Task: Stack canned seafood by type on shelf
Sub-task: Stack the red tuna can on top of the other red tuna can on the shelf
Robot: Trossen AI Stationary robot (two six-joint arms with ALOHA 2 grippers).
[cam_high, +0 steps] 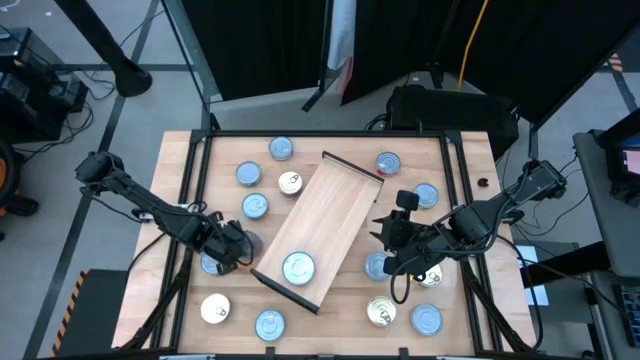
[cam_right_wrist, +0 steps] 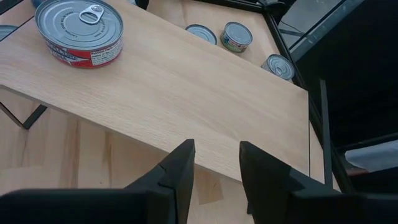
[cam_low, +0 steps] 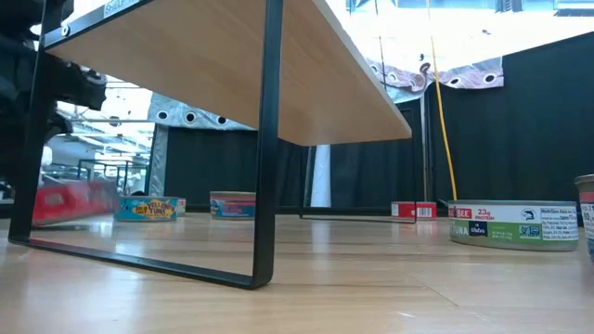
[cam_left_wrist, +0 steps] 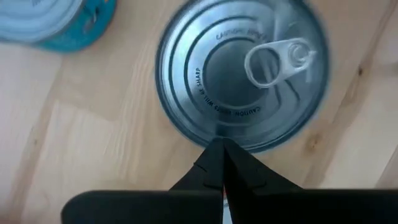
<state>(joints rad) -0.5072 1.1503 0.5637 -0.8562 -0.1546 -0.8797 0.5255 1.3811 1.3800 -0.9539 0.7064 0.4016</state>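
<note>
The shelf [cam_high: 320,225] is a light wooden board lying slantwise mid-table, and one silver-topped, red-labelled tin [cam_right_wrist: 79,31] stands on its near end [cam_high: 297,267]. Several more tins stand on the tabletop around it, most blue-topped [cam_high: 256,207] and a few pale gold [cam_high: 291,183]. My left gripper [cam_high: 238,250] is shut, left of the shelf's near end, at a silver pull-tab tin [cam_left_wrist: 239,71], with a blue tin [cam_left_wrist: 56,22] beside it. My right gripper [cam_right_wrist: 216,165] is open and holds nothing. It hovers at the shelf's right long edge [cam_high: 385,238]. My left gripper has its shut fingertips [cam_left_wrist: 221,149] at the rim [cam_left_wrist: 214,132] of the silver pull-tab tin's top, coming from above and slanting down. The tin is tilted, with one side off the tabletop. Whether the tips press the top or only the rim's outer side, I cannot tell.
Tins lie near my right gripper on the tabletop [cam_high: 378,265] [cam_high: 430,275], and others stand along the far side [cam_high: 388,163] and near edge [cam_high: 268,324]. In the low view the shelf's dark leg [cam_low: 269,139] stands mid-picture, with a flat tin [cam_low: 513,225] to the right.
</note>
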